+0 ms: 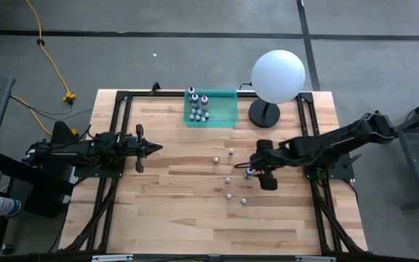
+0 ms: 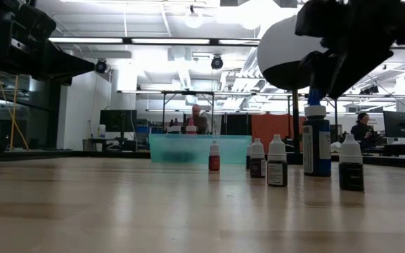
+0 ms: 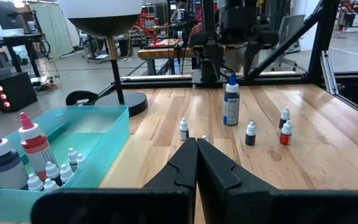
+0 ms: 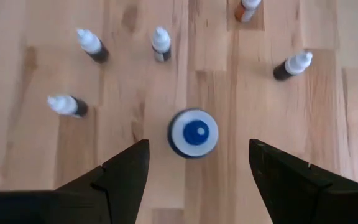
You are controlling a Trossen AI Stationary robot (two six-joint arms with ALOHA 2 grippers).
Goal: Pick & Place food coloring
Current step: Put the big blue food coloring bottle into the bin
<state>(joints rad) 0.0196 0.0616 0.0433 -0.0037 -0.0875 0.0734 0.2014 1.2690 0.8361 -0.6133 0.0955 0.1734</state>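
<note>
1. Right wrist view — the blue food coloring bottle (image 4: 192, 132) stands upright on the desk (image 4: 36, 162), seen cap-on from directly above: a round white collar around a blue tip. It sits between the right end effector (image 4: 197, 163) fingers (image 4: 123, 171), which are spread wide and touch nothing.
2. Step in hand, as judged: the approach for a pick. The right end effector hangs above the bottle (image 1: 250, 172), not yet closed on it. The next move calls for a straight descent that keeps the cap centred, then a closing on the body below the collar.
3. Loose small bottles (image 4: 161, 43) — dark bodies with white tapered caps — stand around the blue one, apart from it; they leave enough room for the fingers going down.
4. Teal tray (image 1: 224, 109) at the far edge of the desk: translucent, rectangular, thin-walled plastic. It already holds several bottles (image 1: 197, 107), some larger with coloured caps.
5. Desk surface (image 1: 173, 204): pale butcher-block wood, smooth, with a slight sheen in the low view.
6. Globe lamp (image 1: 278, 75): matte white sphere on a dark round base, just beside the tray.
7. Left end effector (image 1: 153, 148): fingers together, empty, waiting at the left of the desk.
</note>
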